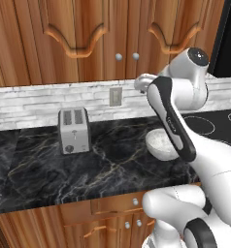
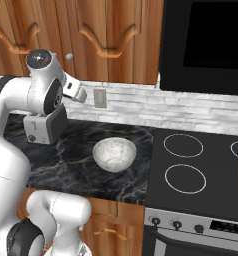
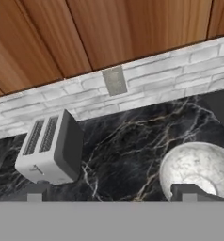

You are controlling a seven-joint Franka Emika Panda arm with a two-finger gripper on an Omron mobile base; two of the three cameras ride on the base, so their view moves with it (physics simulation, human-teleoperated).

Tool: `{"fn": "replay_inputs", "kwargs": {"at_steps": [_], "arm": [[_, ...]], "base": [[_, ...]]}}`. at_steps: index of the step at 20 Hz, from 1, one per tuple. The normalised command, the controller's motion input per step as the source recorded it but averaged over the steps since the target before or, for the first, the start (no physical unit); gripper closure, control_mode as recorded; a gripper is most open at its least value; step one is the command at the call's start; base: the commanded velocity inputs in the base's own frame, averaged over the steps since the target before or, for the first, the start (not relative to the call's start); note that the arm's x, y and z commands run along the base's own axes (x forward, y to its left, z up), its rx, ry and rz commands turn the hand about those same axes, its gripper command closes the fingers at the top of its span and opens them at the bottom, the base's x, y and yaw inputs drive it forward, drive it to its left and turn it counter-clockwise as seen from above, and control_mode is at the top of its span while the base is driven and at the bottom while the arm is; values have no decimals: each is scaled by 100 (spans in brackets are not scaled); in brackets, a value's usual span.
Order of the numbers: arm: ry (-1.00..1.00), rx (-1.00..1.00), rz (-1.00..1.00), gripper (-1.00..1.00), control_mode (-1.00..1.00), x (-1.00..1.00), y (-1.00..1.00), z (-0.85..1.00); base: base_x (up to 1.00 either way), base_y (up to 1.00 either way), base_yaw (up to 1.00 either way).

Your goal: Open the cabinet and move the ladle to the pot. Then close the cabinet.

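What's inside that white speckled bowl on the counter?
The white speckled bowl looks empty in the right base view. From the hand view, a dark fingertip covers a small part of its near rim.

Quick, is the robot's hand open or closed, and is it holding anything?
Gripper: open, jaws spread wide, holding nothing; it hangs above the counter between toaster and bowl.

The claw (image 3: 112, 194) hangs with its 2 dark fingertips (image 3: 35, 192) spread wide, over a black marble table (image 3: 132, 141) veined in pale gold. A silver toaster (image 3: 50, 148) with 2 slots stands near the table's back edge, just above 1 fingertip. A white speckled bowl (image 3: 198, 164) sits well apart from the toaster, partly behind the other fingertip. Behind the table runs a pale brick backsplash (image 3: 170, 77) carrying a grey outlet plate (image 3: 115, 80). Above it hang the reddish-brown cabinet (image 3: 109, 33) doors.
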Motion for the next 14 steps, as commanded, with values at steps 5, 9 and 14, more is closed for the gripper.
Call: {"fn": "replay_inputs", "kwargs": {"at_steps": [5, 9, 14], "arm": [[0, 9, 0, -100, -100, 19, 0, 29], [-1, 6, -1, -100, -100, 18, 0, 27], [-3, 5, -2, -100, -100, 14, 0, 33]], "base": [[0, 0, 0], [0, 0, 0], [0, 0, 0]]}}
